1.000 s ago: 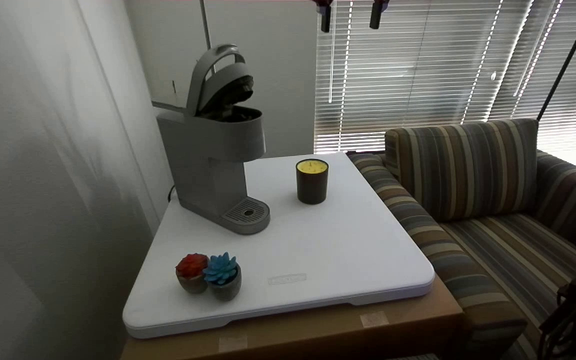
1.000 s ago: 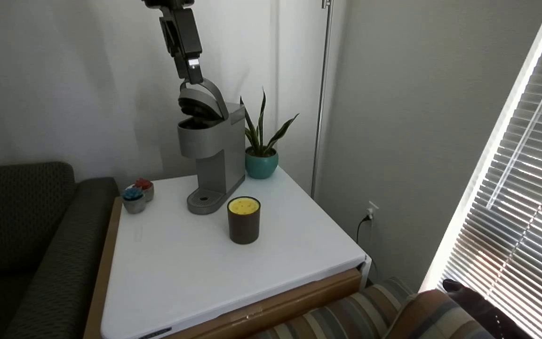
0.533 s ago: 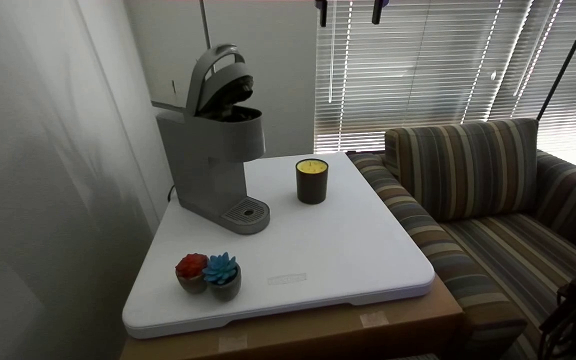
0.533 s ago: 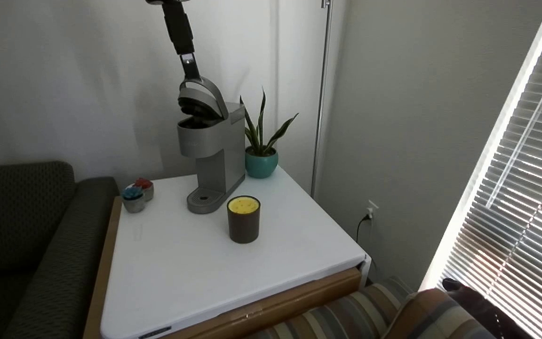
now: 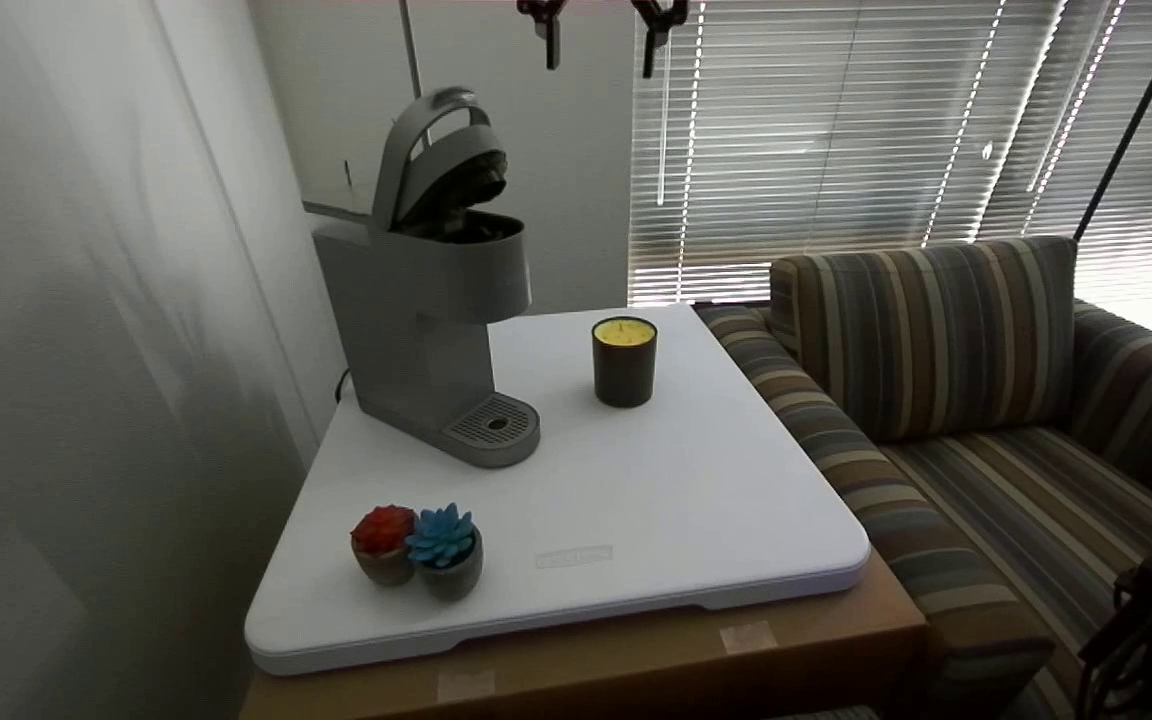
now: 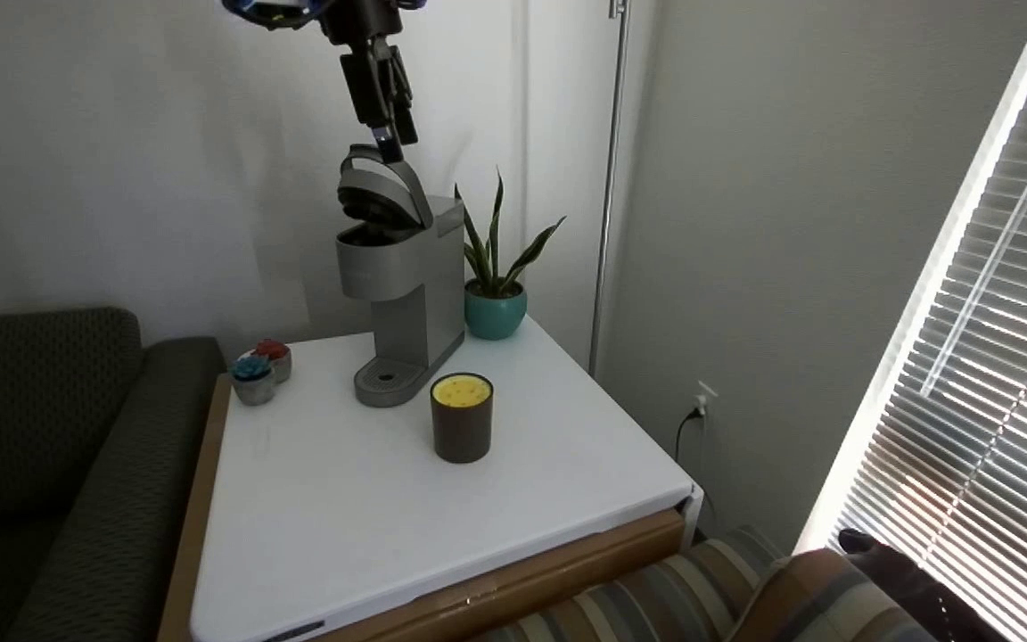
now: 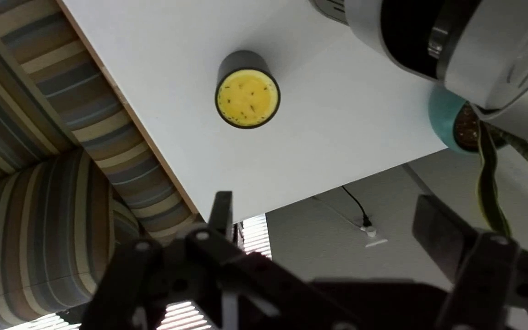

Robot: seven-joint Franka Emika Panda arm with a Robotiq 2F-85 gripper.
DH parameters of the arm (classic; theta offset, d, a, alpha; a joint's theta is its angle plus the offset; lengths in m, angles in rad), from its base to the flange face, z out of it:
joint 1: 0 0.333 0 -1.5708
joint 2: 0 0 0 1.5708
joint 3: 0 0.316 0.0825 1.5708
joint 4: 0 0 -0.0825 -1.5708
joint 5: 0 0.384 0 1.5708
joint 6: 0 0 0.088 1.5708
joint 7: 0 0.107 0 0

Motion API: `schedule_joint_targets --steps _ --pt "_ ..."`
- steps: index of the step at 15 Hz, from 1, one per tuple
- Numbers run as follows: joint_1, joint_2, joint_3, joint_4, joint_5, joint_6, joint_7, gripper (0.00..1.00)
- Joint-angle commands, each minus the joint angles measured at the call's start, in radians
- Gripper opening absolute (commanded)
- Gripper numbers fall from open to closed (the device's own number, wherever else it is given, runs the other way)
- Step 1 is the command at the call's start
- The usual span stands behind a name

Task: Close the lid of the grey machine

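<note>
Lid atop the grey machine, long axis aslant, front end high.

Plain grey walls, a thin metal pole, Venetian blinds lit from behind, a striped armchair beside the white bench, a dark sofa

With the grey machine as your dial's centre in an exterior view, the wall bars 9 o'clock, the raised lid juts up at 12, the succulents block 6 and the candle jar stands between 3 and 4. Air parts your gripper, at 1, from the lid; you have bare tabletop from 4 to 5. In an exterior view, a potted plant crowds the machine at 3.
</note>
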Motion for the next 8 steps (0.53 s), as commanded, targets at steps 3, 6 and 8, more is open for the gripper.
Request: schedule_joint_targets --steps 3,6,8 --pt "0.024 0.215 -0.042 0.335 -0.013 -0.022 -0.046 1.00" --pt "0.015 0.308 -0.026 0.491 -0.024 -0.029 -0.084 1.00" --pt "0.035 0.374 -0.046 0.598 0.000 -0.040 -0.126 1.00"
